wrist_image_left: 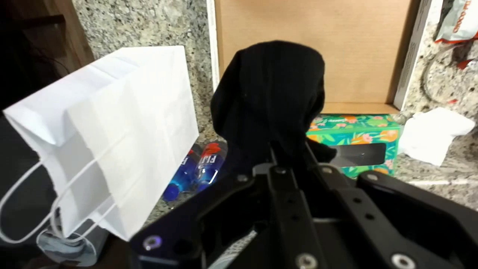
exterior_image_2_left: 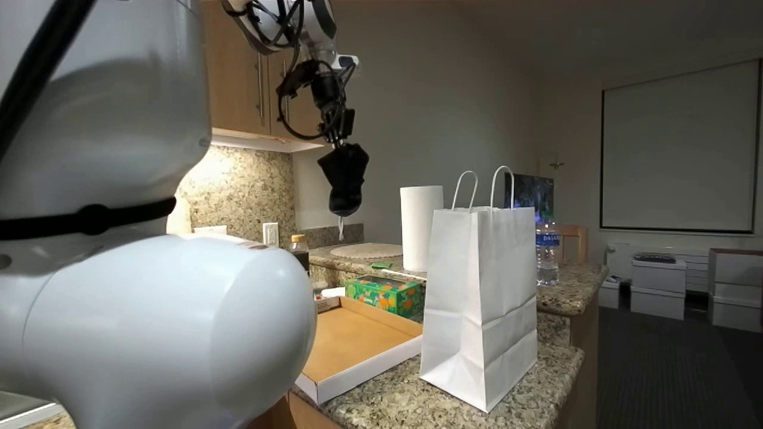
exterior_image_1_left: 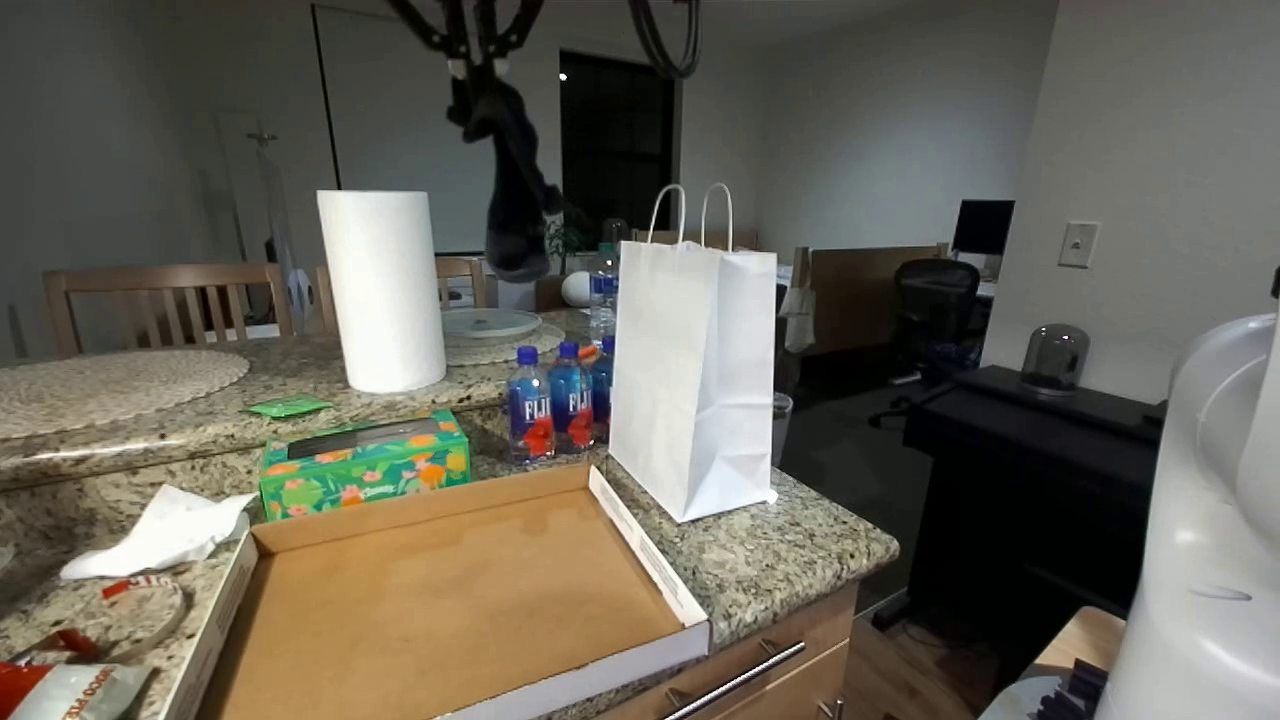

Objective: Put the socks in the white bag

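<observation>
1. Socks (wrist_image_left: 274, 93), black and floppy, hang in the air from my claw (exterior_image_1_left: 479, 70); I can't tell how many there are.
2. My claw is pinched tight on their top end.
3. The white paper bag (exterior_image_1_left: 660, 380) stands up straight on the speckled granite counter (exterior_image_1_left: 830, 540), with both handles up. The socks are outside it, up in the air and apart from it.
4. Blue-capped FIJI water bottles (exterior_image_1_left: 530, 410) stand just beside the bag.
5. I see a cardboard tray (exterior_image_1_left: 455, 600) near the bag, and a flowery green tissue box (exterior_image_1_left: 370, 470) just behind the tray in an exterior view.
6. Up on the ledge (exterior_image_1_left: 200, 415), a paper towel roll (exterior_image_1_left: 385, 290) stands near a flat green packet (exterior_image_1_left: 290, 407).
7. A crumpled napkin (exterior_image_1_left: 165, 535) and a snack wrapper (wrist_image_left: 457, 22) that says CHOCO lie near the tray, on the side away from the bag.
</observation>
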Robot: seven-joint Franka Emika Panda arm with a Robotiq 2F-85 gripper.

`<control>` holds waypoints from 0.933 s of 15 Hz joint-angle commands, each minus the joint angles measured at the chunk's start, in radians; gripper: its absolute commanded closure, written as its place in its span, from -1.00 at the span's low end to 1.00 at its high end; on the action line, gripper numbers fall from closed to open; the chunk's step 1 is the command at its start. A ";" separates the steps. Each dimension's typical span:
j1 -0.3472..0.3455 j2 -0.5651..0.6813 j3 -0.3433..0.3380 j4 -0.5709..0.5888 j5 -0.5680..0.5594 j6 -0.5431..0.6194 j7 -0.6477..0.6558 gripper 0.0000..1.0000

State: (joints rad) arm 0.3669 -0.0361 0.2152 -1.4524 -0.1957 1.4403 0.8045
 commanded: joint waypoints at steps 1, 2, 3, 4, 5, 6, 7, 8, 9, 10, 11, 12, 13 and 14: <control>-0.096 -0.093 -0.013 -0.025 0.015 -0.039 0.005 0.84; -0.122 -0.106 -0.022 -0.027 0.018 -0.050 -0.005 0.84; -0.110 -0.060 0.011 0.008 0.003 -0.035 -0.002 0.80; -0.130 -0.074 0.003 0.007 0.005 -0.040 -0.004 0.80; -0.142 -0.083 -0.003 0.007 0.007 -0.042 -0.005 0.80; -0.146 -0.086 -0.004 0.006 0.007 -0.042 -0.005 0.80; -0.145 -0.086 -0.003 0.004 0.007 -0.042 -0.005 0.80; -0.144 -0.086 -0.001 0.002 0.007 -0.042 -0.005 0.80; -0.143 -0.086 0.000 0.000 0.007 -0.042 -0.005 0.80; -0.143 -0.086 0.001 0.000 0.007 -0.042 -0.005 0.80; -0.143 -0.086 0.001 0.000 0.007 -0.042 -0.005 0.80; -0.143 -0.086 0.001 0.000 0.007 -0.042 -0.005 0.80; -0.146 -0.073 -0.002 0.021 0.010 -0.046 -0.001 0.83; -0.156 -0.058 -0.009 0.052 0.016 -0.052 0.020 0.84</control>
State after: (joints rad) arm 0.2492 -0.1231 0.1920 -1.4569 -0.1915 1.4028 0.8021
